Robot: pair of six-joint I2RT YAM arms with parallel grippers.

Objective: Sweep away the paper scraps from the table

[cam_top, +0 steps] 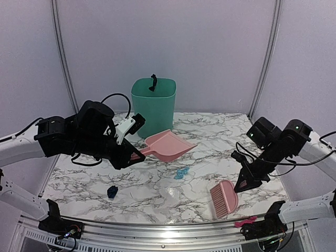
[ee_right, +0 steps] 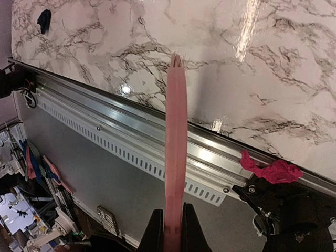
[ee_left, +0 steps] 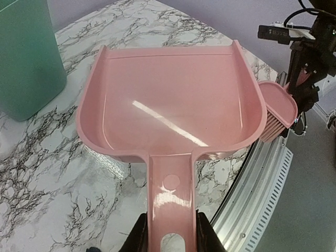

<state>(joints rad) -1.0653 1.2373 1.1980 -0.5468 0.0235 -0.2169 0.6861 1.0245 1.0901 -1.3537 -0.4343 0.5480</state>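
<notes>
- Closest in, the left tool [ee_left: 170,235] is clamped on the handle of the pink dustpan [ee_left: 173,100] — pan held ahead of it, apparently off the bench [cam_top: 157,202]; a raised lip would let debris slip underneath.
- Opposite, the right tool [ee_right: 170,227] pinches the pink brush [ee_right: 176,131] edge-on, bristles ahead of it at the front rail [ee_right: 131,136]; so thin a hold could twist under sweeping load.
- Between the two tools lies the light-blue scrap [cam_top: 181,172]; the dark scrap [cam_top: 112,192] lies near the left tool, well apart from the right one.
- Reaching it risks a clash between the tools — and a stroke toward the rail may flick paper off the bench.
</notes>
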